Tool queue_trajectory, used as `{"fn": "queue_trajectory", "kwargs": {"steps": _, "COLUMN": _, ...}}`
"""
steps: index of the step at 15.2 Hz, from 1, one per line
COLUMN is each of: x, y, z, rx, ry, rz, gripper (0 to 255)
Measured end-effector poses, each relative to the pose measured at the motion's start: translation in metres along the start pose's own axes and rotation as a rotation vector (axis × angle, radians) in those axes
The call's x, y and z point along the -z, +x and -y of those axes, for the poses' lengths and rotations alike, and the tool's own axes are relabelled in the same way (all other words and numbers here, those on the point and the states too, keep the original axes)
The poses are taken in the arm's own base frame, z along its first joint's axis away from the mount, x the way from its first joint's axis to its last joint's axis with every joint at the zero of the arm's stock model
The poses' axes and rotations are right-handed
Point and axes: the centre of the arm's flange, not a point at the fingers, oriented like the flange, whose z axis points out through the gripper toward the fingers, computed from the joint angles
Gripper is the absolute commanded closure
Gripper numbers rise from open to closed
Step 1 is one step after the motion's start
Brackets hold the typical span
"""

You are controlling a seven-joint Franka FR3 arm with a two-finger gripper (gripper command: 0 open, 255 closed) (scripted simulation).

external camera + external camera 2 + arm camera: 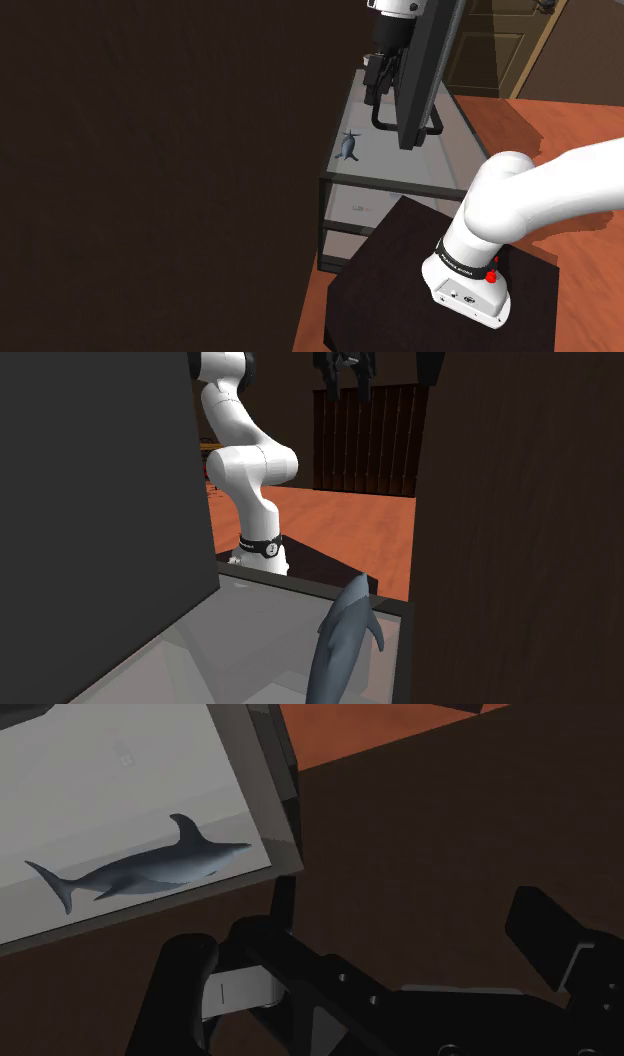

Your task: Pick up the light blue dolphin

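**Dolphin (pixel 349 147) on the glass table (pixel 440 170), gripper (pixel 347 390) spread and empty**

A dark wall (pixel 150 150) takes up the left half of the shoulder view. At lower right, the white Franka arm (pixel 540 195) rises from its dark box stand (pixel 400 290). The black-framed glass table sits at the frame's centre and carries a flat screen (pixel 425 70). The gripper hangs at the top edge of the second exterior view, fingers apart, clasping nothing. The grey-blue dolphin lies on the tabletop's wall side, well apart from the fingers.
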Motion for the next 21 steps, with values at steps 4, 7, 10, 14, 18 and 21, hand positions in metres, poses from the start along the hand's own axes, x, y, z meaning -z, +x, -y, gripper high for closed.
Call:
{"fn": "queue_trajectory", "kwargs": {"steps": 4, "x": -0.017, "y": 0.02, "z": -0.01, "rx": -0.088, "ry": 0.009, "rz": 0.007, "gripper": 0}}
{"fn": "queue_trajectory", "kwargs": {"steps": 7, "x": -0.038, "y": 0.047, "z": -0.032, "rx": -0.212, "ry": 0.021, "rz": 0.014, "gripper": 0}}
{"fn": "queue_trajectory", "kwargs": {"steps": 10, "x": -0.06, "y": 0.069, "z": -0.056, "rx": -0.34, "ry": 0.033, "rz": 0.022, "gripper": 0}}
{"fn": "queue_trajectory", "kwargs": {"steps": 14, "x": -0.098, "y": 0.097, "z": -0.092, "rx": -0.511, "ry": 0.049, "rz": 0.033, "gripper": 0}}
{"fn": "queue_trajectory", "kwargs": {"steps": 18, "x": -0.127, "y": 0.114, "z": -0.129, "rx": -0.683, "ry": 0.065, "rz": 0.043, "gripper": 0}}
{"fn": "queue_trajectory", "kwargs": {"steps": 21, "x": -0.155, "y": 0.122, "z": -0.161, "rx": -0.812, "ry": 0.078, "rz": 0.052, "gripper": 0}}
